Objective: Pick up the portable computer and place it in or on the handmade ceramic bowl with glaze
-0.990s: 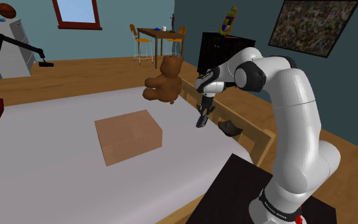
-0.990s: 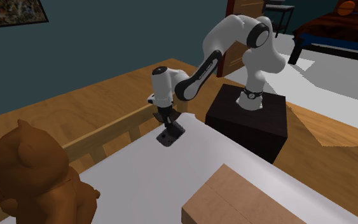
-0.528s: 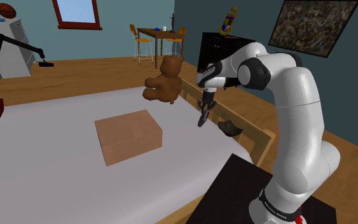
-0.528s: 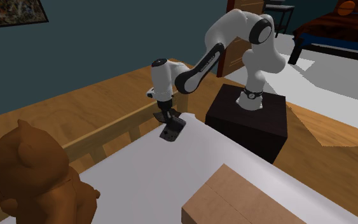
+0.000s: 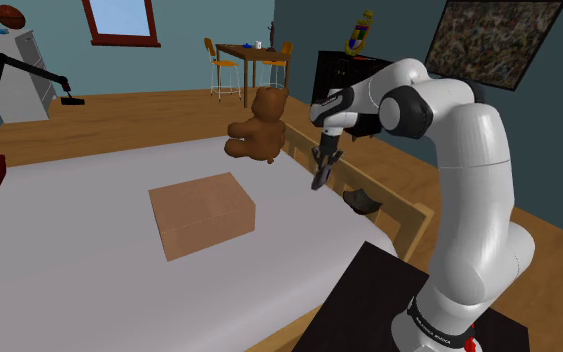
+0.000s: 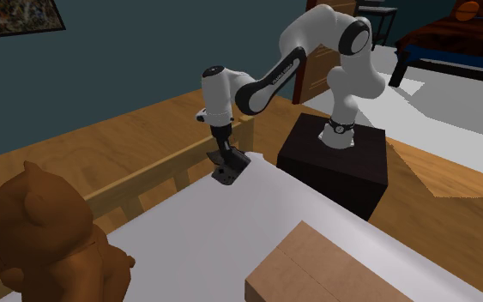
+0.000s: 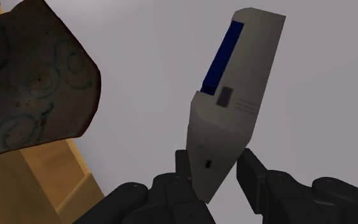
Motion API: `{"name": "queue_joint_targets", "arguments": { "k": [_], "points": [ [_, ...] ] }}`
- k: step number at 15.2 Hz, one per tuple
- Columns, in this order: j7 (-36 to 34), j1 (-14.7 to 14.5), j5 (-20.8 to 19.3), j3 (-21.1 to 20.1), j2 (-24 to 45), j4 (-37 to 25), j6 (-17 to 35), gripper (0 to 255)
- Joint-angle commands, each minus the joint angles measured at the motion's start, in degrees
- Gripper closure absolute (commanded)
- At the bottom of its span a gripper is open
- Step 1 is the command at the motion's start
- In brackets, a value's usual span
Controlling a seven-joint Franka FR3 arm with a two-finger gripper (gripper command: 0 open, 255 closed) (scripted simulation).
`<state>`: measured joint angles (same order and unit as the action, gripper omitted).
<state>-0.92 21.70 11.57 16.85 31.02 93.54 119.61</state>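
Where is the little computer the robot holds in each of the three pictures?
Shoulder view: laptop, a dark sliver hanging from the pincer, right of centre above the white surface.
Second exterior view: laptop, a dark slab under the pincer, upper middle.
Wrist view: laptop, grey with a blue strip, clasped by the pincer.
Shared landmark: the wooden rail beside it.

The gripper [image 5: 318, 180] has gone up a little in the middle of the shoulder view. It has taken the grey computer [image 7: 231, 121] up with it, so the computer now hangs higher over the white surface [image 5: 89, 270]. The arm [image 5: 469, 150] has lifted too, nearer the top of the frame. In the second exterior view the gripper has moved up and a little to the left.
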Motion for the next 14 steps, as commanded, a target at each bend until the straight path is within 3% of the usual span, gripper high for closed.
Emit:
{"name": "queue_joint_targets", "arguments": {
  "k": [1,8,14],
  "points": [
    [-0.19,-0.15,-0.35,0.21,-1.13,-0.09,-1.17,255],
    [-0.75,-0.33,-1.15,0.63,-3.22,-1.99,-5.06,255],
    [5.87,4.18,-1.41,2.79,-5.67,0.1,-5.74,255]
  ]
}}
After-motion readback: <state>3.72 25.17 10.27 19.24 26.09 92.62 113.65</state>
